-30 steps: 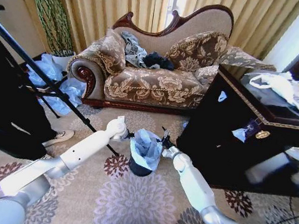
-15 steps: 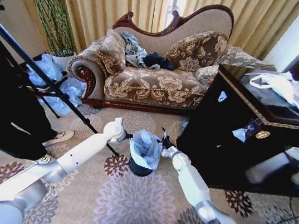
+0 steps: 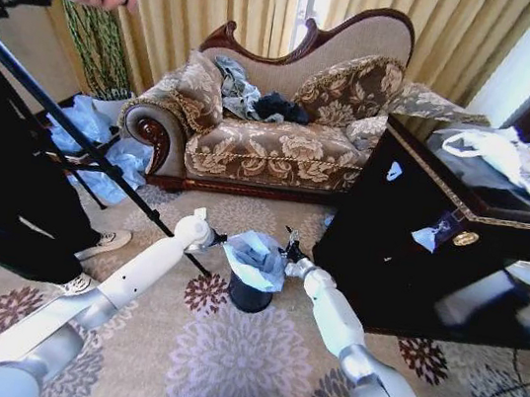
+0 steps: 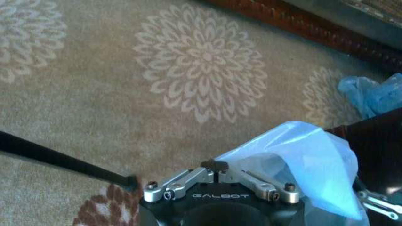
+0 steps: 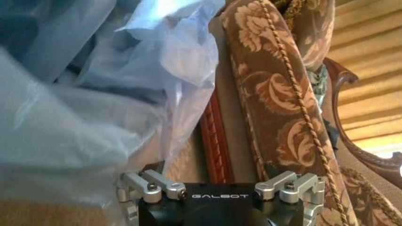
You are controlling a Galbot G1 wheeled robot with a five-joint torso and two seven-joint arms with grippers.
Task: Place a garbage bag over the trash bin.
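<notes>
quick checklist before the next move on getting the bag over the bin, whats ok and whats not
1. Garbage bag sits on top of the trash bin: ok.
2. Bag pulled down around the rim: not ok, it bunches above the bin, whose lower wall is bare.
3. Left gripper shut at the bag's edge: ok, though whether plastic is pinched, cannot tell.
4. Right gripper at the bag's other side: ok; it's open, not gripping the bag.
5. Bin upright on the carpet: ok.
6. Tripod leg close beside the left arm: cannot tell if it clears.
</notes>
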